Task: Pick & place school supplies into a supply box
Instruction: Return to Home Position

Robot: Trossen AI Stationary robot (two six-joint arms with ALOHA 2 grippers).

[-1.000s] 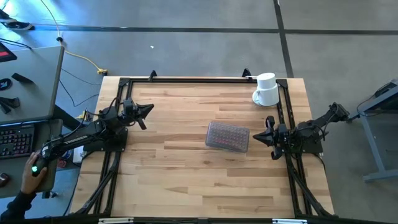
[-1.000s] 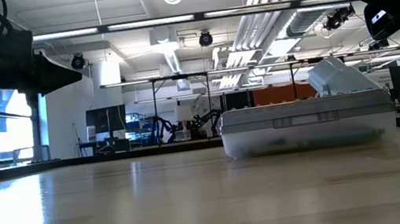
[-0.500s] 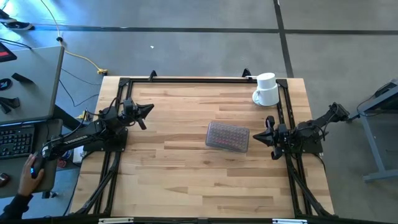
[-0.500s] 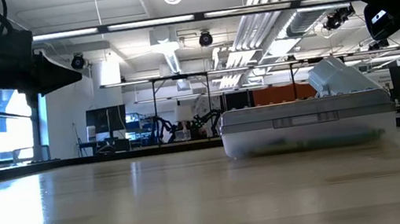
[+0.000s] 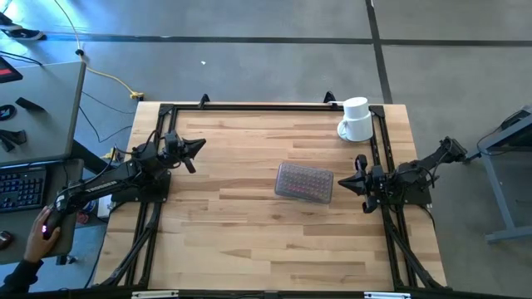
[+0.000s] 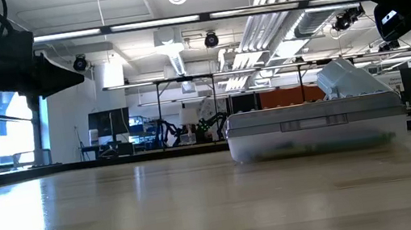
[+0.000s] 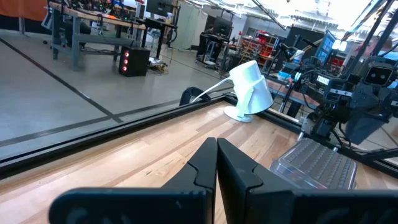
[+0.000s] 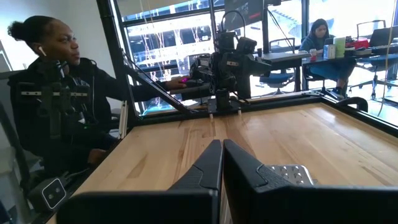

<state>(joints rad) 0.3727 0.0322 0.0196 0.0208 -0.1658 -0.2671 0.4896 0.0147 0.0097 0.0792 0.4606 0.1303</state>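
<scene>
**Desk:** High view, item by item?

**Me:** I log the supply box [image 5: 304, 181], lid down, just ahead of the right gripper [image 5: 345, 184] and well apart from the left gripper [image 5: 196, 148]. A white mug [image 5: 356, 119] is near the right gripper's side. I see nothing loose on the table [image 5: 233, 224].

**Desk:** Low view?

**Me:** School supplies [image 6: 300, 148] show only as dark shapes through the box's clear wall. I cannot tell which ones. The mug is half hidden behind it.

**Desk:** Wrist views?

**Me:** Left fingers [image 7: 202, 171] are pressed together on nothing. Right fingers [image 8: 208, 165] are likewise clenched and empty.

**Desk:** Remaining?

**Me:** I judge the packing finished, with only parking the arms left.
</scene>
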